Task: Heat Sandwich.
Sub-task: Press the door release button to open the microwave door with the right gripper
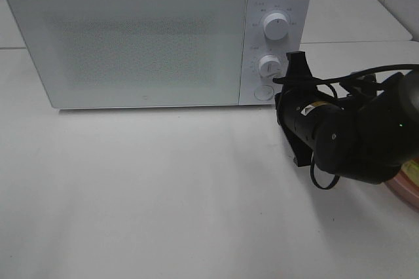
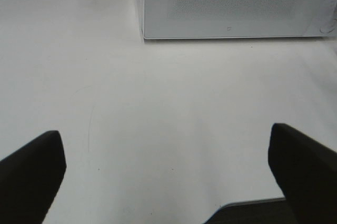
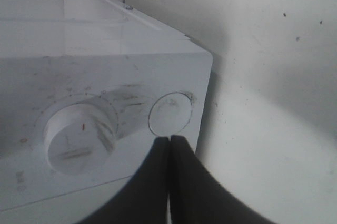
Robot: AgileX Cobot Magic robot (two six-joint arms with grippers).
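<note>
A bit of the sandwich shows at the right edge of the head view. A white microwave (image 1: 131, 37) stands at the back with its door closed. Its control panel carries two round knobs (image 1: 274, 27) and a round button (image 1: 263, 92) at the bottom. My right gripper (image 1: 280, 95) is shut, with nothing between its fingers. In the right wrist view its closed tips (image 3: 169, 140) sit just off the round button (image 3: 169, 112), beside the lower knob (image 3: 76, 137). My left gripper (image 2: 168, 182) is open over bare table, facing the microwave's front (image 2: 237, 3) from a distance.
The rim of a pink plate (image 1: 406, 187) shows at the right edge, mostly hidden behind the right arm (image 1: 366, 128). White table (image 1: 163, 194) spreads in front of the microwave. A tiled wall rises behind.
</note>
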